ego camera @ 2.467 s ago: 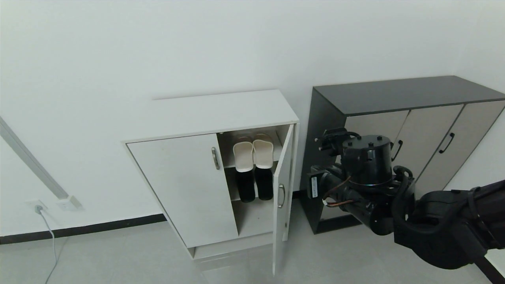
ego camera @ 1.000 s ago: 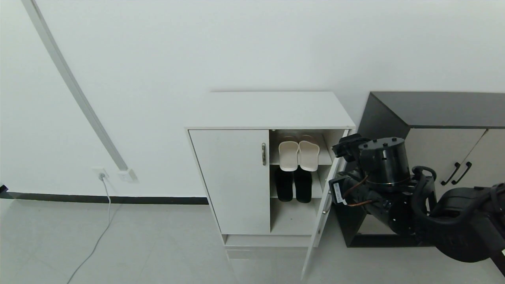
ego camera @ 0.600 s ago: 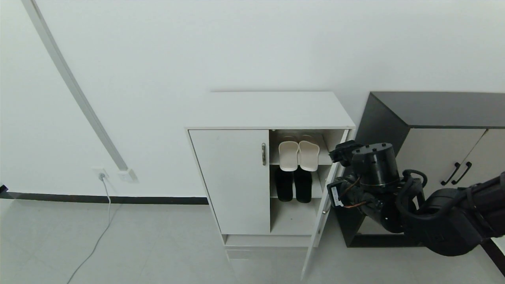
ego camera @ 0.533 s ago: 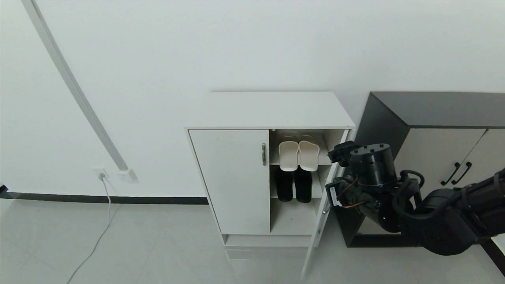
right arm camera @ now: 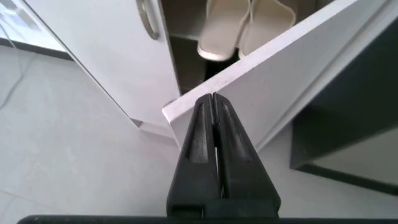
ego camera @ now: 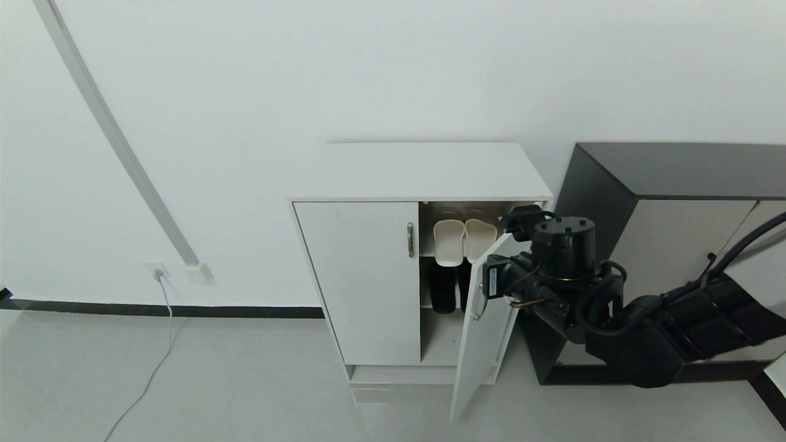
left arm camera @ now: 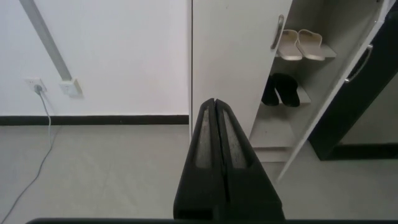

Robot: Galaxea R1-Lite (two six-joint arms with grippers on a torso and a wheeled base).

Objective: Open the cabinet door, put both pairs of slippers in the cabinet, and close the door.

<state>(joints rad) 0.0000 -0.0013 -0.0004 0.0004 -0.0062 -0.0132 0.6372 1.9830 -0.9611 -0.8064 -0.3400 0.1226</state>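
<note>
The white cabinet point(ego camera: 424, 169) has its left door shut and its right door point(ego camera: 485, 331) standing about half open. On its upper shelf lies a white pair of slippers point(ego camera: 463, 239), point(left arm camera: 305, 45), point(right arm camera: 239, 28). A black pair point(ego camera: 443, 285), point(left arm camera: 281, 90) lies on the shelf below. My right gripper point(ego camera: 516, 222), point(right arm camera: 214, 99) is shut and empty, its tip against the outer side of the right door near the door's top edge. My left gripper point(left arm camera: 214, 102) is shut and empty, held over the floor well in front of the cabinet.
A dark cabinet point(ego camera: 675, 184) with grey doors stands right beside the white one, behind my right arm. At the left, a wall socket point(ego camera: 158, 273) has a cable trailing on the floor. A slanted conduit point(ego camera: 110, 135) runs up the wall. Bare floor lies in front.
The head view shifted early on. In the last second my right arm moved left, and the right door swung from wide open to about half open.
</note>
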